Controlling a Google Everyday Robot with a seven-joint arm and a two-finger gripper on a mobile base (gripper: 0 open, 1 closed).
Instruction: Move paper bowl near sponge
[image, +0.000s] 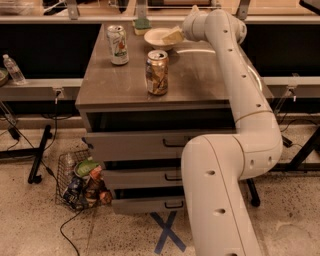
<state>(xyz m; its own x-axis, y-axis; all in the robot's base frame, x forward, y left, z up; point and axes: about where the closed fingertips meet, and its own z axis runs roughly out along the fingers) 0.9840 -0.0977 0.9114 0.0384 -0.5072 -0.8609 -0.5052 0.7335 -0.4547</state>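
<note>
Gripper (175, 36) sits at the paper bowl (156, 35) right rim, back of tabletop (210, 82). Sponge (142, 23) is close behind-left, with a narrow gap. Left can (118, 45) and middle can (157, 72) block the front-left approach. Right side is bare, with the arm (235, 75) overhead.

I count two cans on the table (205, 75): one white and green can (118, 45) and one brownish can (157, 72). There is one paper bowl (156, 38), one sponge (142, 24) and my one gripper (173, 36), which is at the right rim of the bowl. Below are three drawers (150, 146). On the floor stand one wire basket (70, 172) and one blue tape cross (167, 233); at the left, one water bottle (13, 69).
</note>
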